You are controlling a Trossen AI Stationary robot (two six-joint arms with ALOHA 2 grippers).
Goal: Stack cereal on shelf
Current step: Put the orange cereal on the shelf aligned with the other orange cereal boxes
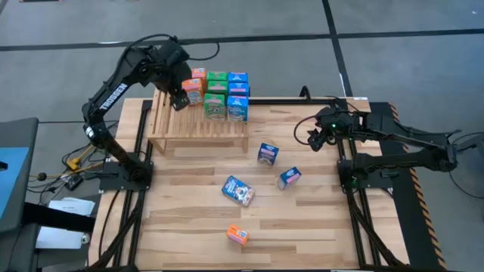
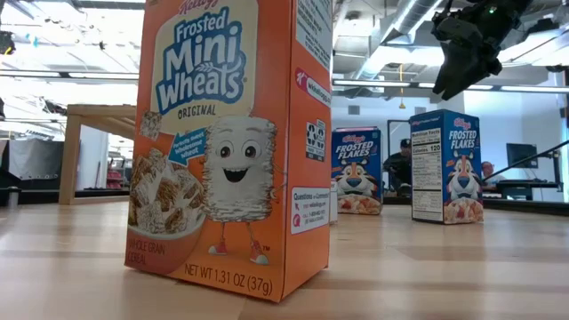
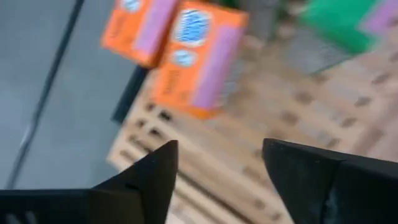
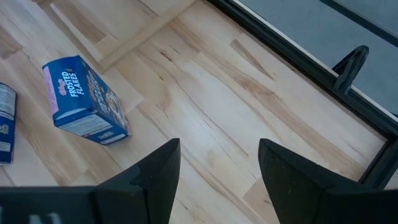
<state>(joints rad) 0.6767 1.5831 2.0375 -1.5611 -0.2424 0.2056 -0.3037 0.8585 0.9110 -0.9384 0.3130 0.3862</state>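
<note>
Left gripper (image 1: 180, 100) reaches over shelf (image 1: 198, 125) far-left end beside orange cereal boxes (image 1: 194, 85), jaws apart, empty. Right gripper (image 1: 316, 138) hovers right, open.

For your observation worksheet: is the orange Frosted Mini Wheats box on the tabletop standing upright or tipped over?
Upright. In the low view the Frosted Mini Wheats box stands on its narrow base on the tabletop, its printed front reading level.

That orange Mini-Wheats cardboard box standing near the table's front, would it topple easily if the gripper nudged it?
Probably. The orange Mini-Wheats cardboard box stands upright, taller than its base is wide, so a high push would likely tip it. Its printed weight is tiny, so it should slide or lift easily. Thin card may dent if squeezed.
</note>
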